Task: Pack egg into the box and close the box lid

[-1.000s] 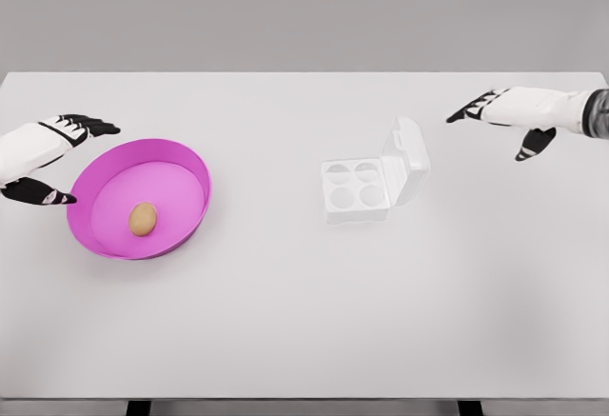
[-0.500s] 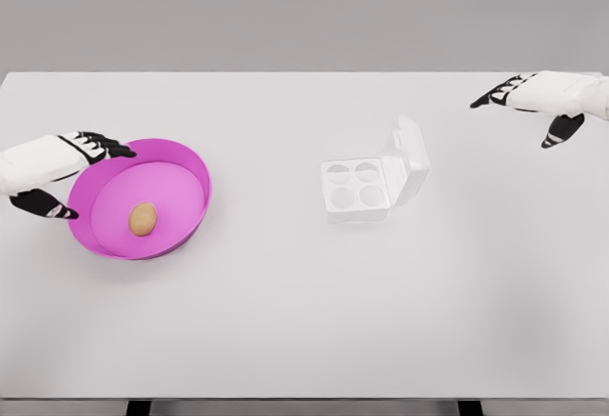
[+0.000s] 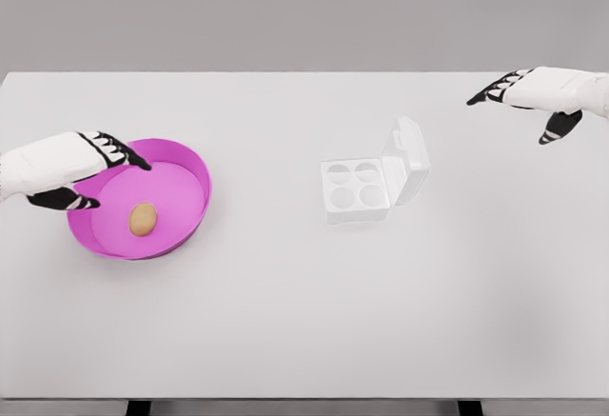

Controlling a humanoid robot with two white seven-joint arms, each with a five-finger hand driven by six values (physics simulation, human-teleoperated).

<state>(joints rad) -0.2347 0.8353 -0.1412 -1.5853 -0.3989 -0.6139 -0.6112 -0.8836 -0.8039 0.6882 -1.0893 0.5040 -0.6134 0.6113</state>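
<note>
Left hand [image 3: 81,170], fingers spread and holding nothing, is hovering over the pink bowl [image 3: 186,164] rim; it should be dropping straight onto the egg [image 3: 143,218] and pinching gently.

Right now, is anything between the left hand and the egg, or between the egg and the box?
Only the pink bowl's rim walls in the egg; the open left hand already reaches over it. The table between bowl and open box shows nothing, and the four cups show empty.
</note>
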